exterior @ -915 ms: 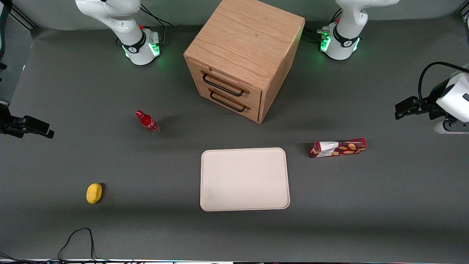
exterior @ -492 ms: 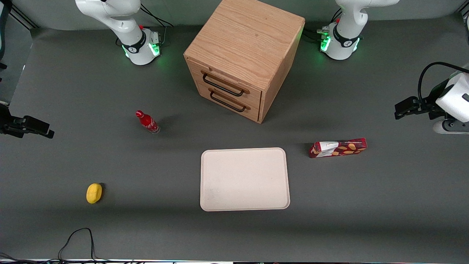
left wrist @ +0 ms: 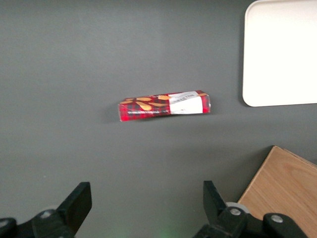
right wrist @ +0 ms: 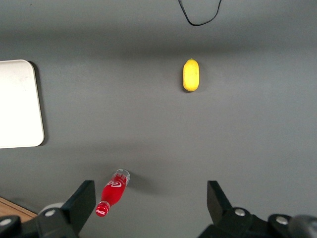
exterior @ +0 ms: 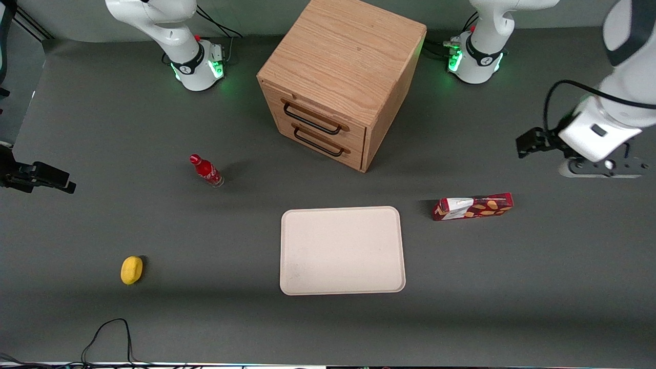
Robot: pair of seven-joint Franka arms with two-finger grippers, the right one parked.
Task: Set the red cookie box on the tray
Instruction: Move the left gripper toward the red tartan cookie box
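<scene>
The red cookie box (exterior: 472,206) (left wrist: 165,105) lies flat on the grey table beside the tray, toward the working arm's end. The cream-white tray (exterior: 342,250) (left wrist: 282,54) sits with nothing on it, near the middle of the table. My left gripper (exterior: 602,168) (left wrist: 144,201) hangs above the table, farther from the front camera than the box and a little more toward the working arm's end. It is open, with only bare table between its fingers, and apart from the box.
A wooden two-drawer cabinet (exterior: 341,77) (left wrist: 287,188) stands farther from the front camera than the tray. A small red bottle (exterior: 206,170) and a yellow fruit (exterior: 131,269) sit toward the parked arm's end. A black cable (exterior: 107,333) lies at the front edge.
The left arm has swung in from the table's end toward the box and slightly away from the front camera. The box, tray and other objects have not moved.
</scene>
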